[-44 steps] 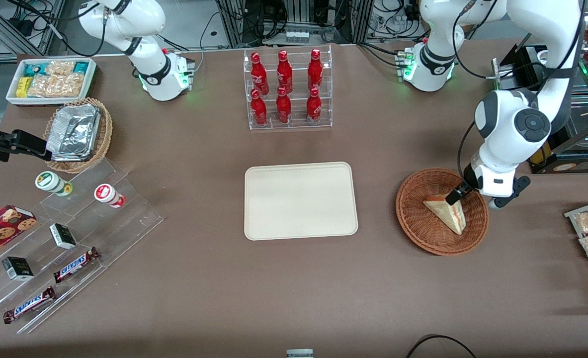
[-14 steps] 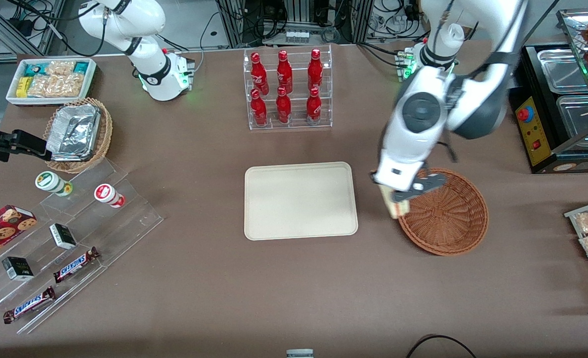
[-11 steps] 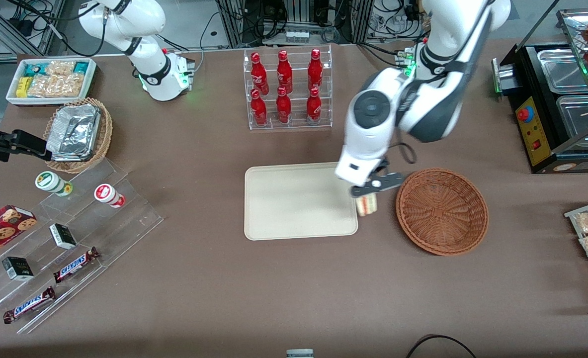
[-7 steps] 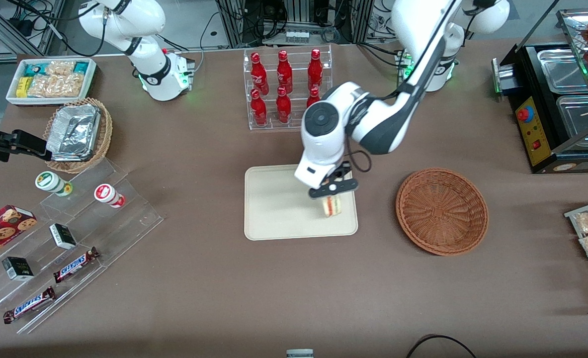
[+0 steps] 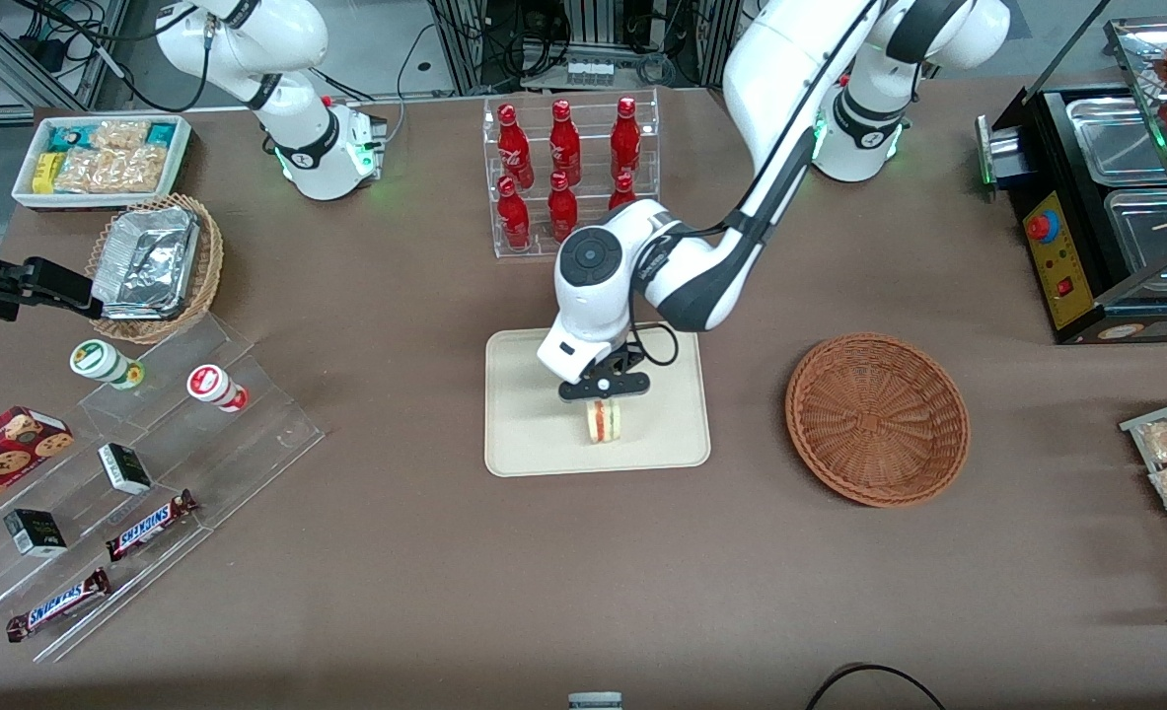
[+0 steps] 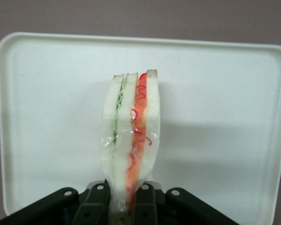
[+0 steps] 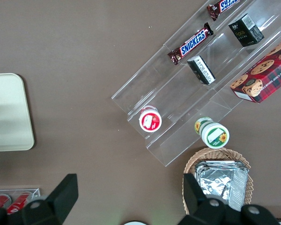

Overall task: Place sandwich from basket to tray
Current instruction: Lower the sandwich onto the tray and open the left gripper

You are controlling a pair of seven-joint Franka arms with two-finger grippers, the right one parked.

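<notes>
Gripping the sandwich [image 5: 603,421] above the tray [image 5: 534,434], the pincer [image 5: 604,394] leaves the basket [image 5: 877,419] bare.

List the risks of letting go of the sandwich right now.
1. The hand holds the sandwich on edge above the tray, pinched at one end; once released it will probably topple flat, and which way is hard to predict.
2. The sandwich hangs close to the tray's middle, so a tumble toward the camera may leave it off-centre.
3. Its clear wrap is caught between the fingers and might cling as they open.
</notes>
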